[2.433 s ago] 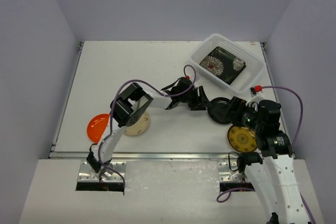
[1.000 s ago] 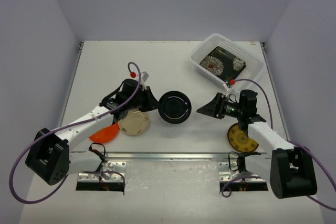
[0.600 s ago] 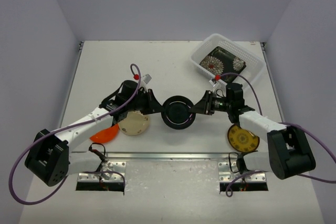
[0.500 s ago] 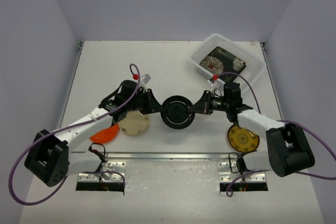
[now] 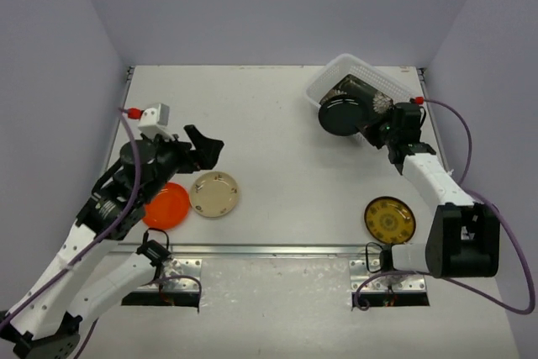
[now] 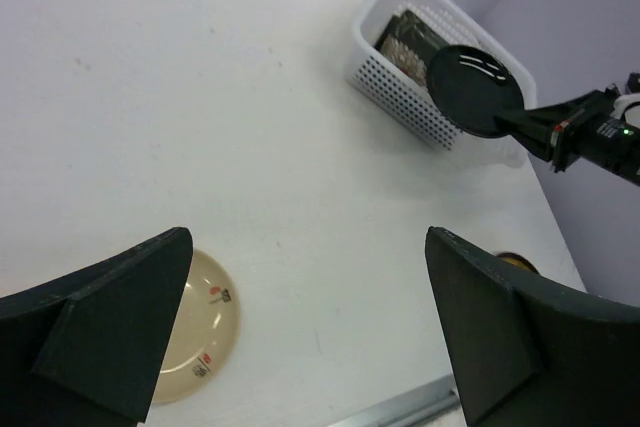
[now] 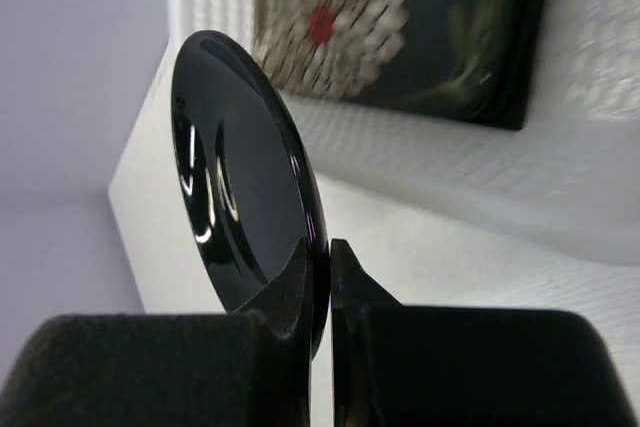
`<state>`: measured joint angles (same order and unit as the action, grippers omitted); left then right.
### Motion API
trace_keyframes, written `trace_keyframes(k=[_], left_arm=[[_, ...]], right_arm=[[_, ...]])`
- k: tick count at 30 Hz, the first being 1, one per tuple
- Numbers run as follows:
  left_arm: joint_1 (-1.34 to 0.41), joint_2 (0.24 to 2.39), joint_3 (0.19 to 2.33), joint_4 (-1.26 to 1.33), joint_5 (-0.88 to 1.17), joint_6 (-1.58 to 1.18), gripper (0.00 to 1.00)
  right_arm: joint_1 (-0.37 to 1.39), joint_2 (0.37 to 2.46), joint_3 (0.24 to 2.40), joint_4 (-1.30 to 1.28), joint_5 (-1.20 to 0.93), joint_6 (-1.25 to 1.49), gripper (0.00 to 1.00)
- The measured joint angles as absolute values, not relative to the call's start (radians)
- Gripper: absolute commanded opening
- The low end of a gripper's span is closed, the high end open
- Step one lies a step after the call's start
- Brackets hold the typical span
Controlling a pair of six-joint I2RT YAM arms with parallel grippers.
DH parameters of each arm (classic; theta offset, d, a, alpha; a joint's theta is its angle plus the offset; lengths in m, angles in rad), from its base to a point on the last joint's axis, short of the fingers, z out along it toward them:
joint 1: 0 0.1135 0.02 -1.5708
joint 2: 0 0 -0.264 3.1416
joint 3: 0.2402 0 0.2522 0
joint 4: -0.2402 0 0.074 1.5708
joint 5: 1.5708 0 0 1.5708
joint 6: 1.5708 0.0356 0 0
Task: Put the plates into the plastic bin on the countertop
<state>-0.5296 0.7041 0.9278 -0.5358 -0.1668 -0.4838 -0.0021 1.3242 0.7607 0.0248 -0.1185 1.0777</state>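
A round black plate (image 5: 340,115), pinched by its edge in the right claw (image 5: 368,128), is held tilted at the rim of the plastic bin (image 5: 336,63), likely next to be carried inward and released over the floral plate (image 5: 370,90), while the left claw (image 5: 204,145) is spread empty above the desk (image 5: 269,124).

White bin (image 6: 395,92), black plate (image 5: 340,115), seemingly floral plate (image 7: 400,27)

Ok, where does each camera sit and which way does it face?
Top external: above and behind the robot, looking down at the countertop; left arm and right arm show, right pincer gripping the black plate.
Left wrist: on the left arm, facing the plastic bin; own spread fingers show.
Right wrist: on the right arm, facing the bin along its clamped fingers.
Shared by all: black plate, bin.
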Motion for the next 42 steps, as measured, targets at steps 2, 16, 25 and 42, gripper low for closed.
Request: trace_keyframes(k=[2, 16, 25, 42], left_arm=[[-0.529, 0.642, 0.928, -0.535, -0.213, -0.434, 1.0], [-0.53, 0.674, 0.75, -0.556, -0.266, -0.323, 1.0], [-0.53, 0.661, 0.75, -0.542, -0.266, -0.319, 1.0], [-0.53, 0.654, 0.75, -0.542, -0.27, -0.319, 1.0]], right_arm=[[-0.011, 1.352, 0.822, -0.027, 0.011, 1.161, 0.0], [0.003, 1.849, 1.361, -0.321, 0.343, 1.474, 0.15], [0.003, 1.863, 1.353, -0.312, 0.306, 1.385, 0.99], [0.008, 1.263, 1.103, -0.541, 0.199, 0.711, 0.99]])
